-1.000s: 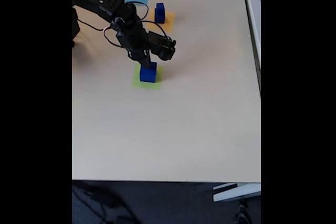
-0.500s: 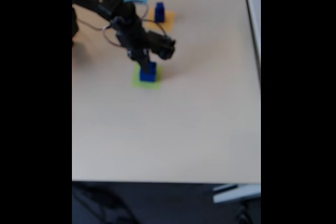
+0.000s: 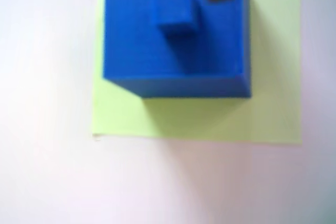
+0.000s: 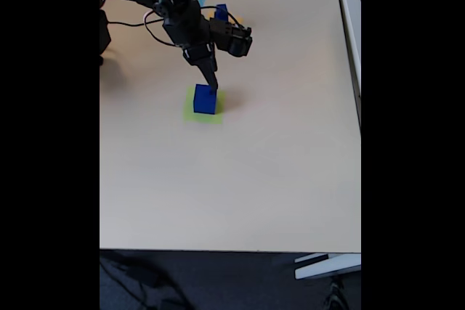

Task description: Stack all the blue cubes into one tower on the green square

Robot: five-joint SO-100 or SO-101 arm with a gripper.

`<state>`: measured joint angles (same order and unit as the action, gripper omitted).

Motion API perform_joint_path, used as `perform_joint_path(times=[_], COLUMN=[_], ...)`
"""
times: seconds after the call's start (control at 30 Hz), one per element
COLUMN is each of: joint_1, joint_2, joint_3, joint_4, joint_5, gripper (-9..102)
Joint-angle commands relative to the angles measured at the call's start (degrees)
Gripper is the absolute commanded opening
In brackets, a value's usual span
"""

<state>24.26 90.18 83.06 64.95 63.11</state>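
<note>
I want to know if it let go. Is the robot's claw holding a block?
No, nothing is held. The little block sits free on the big block, and the claw is just above it.

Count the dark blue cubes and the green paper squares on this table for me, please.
Dark blue cubes: 4, namely the large cube, the small cube on top of it, and two stacked cubes farther back, behind the arm.
Green square: 1
Total: 5

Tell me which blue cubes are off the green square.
The two stacked blue cubes half hidden behind the arm at the fixed view's top; the other two sit stacked on the green square.
</note>
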Motion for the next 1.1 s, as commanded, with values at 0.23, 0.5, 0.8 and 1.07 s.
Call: perform_joint_path(times=[0.23,0.5,0.8,1.07], joint_1=[-14.77,-32.96,-42.63,-43.15], joint_2=[7.38,2.20,-8.09,-9.84], joint_3=[-8.61,-8.96,-12.22,-11.16], joint_4=[0.70,1.41,-1.23,-1.23], joint_5=[15.82,36.56,47.90,47.20], gripper=[31,31,35,36])
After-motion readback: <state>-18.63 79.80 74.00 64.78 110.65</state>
